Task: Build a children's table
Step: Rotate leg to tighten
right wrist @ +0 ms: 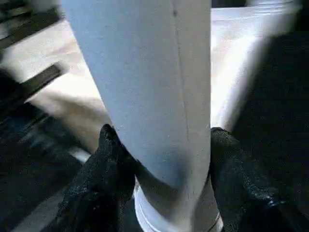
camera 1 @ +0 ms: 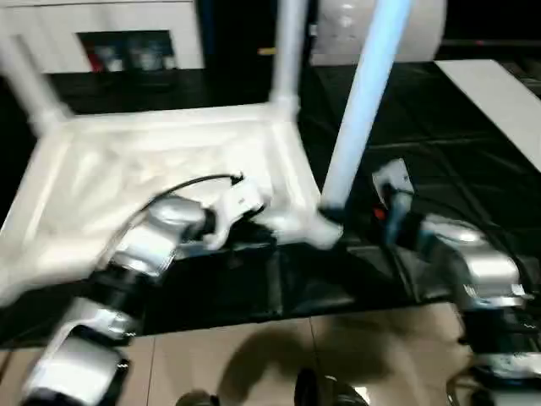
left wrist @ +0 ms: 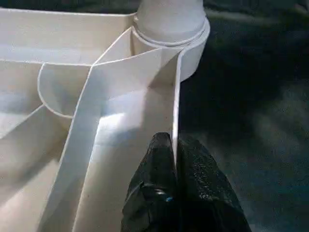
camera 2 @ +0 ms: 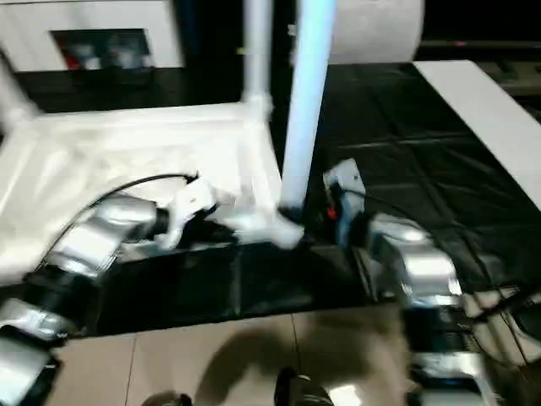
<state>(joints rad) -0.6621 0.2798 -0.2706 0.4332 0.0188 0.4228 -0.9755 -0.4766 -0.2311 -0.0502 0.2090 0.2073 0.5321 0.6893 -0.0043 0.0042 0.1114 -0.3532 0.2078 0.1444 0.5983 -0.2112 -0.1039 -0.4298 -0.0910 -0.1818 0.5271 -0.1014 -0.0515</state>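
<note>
2 hands [right wrist: 164,159] grip children's table [camera 1: 169,169].

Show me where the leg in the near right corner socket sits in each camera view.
Left eye view: leg right of centre, leaning.
Right eye view: centre.
Left wrist view: its base in the corner socket.
Right wrist view: between the right gripper's fingers.
Shared landmark: that corner socket.

Head views motion-blurred, dim; overhead glare on white table top [camera 1: 152,169]; robot's shadow on floor [camera 1: 279,355]; wrist views sharper.
</note>
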